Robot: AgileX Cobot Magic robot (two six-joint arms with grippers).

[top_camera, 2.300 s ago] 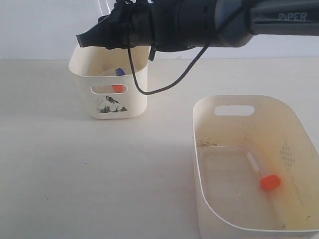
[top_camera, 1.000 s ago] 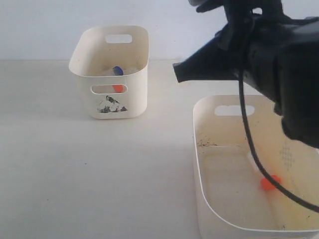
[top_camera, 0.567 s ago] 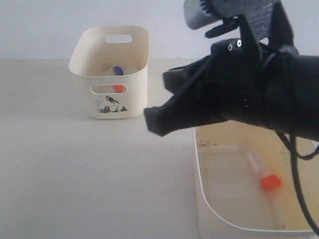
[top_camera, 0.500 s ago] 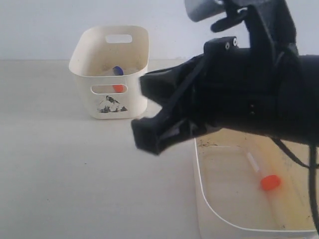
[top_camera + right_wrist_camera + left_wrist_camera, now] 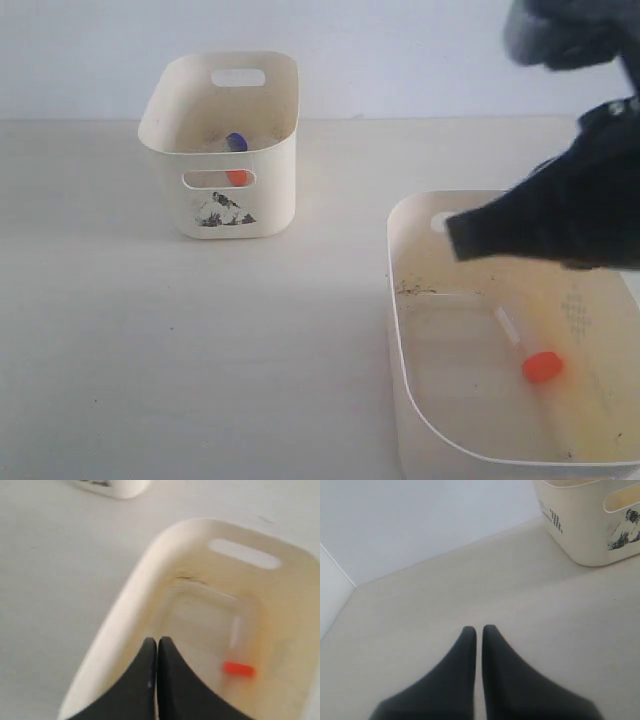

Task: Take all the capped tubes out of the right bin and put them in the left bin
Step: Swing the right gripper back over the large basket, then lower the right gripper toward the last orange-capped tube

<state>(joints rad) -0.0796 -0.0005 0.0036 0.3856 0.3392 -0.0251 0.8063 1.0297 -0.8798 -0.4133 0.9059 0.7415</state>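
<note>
Orange-capped tube (image 5: 528, 350), seemingly the last, waits at five o'clock in the right bin (image 5: 392, 300); right gripper (image 5: 157, 641), back from the left bin (image 5: 270, 190), hovers pressed together

The exterior camera looks slightly down across the table (image 5: 150, 350) at the left bin (image 5: 165, 195) and right bin (image 5: 400, 290), with the right arm (image 5: 570, 210) near its lens and blurred. The left wrist camera looks along the left pincer (image 5: 479, 629) at bare table, the left bin well beyond the tips. The right wrist camera looks down past the right pincer (image 5: 157, 641) into the right bin, the tube (image 5: 237, 655) to the right of the tips. The exterior view shares the left bin with the left wrist view, and the right bin and tube with the right wrist view.
</note>
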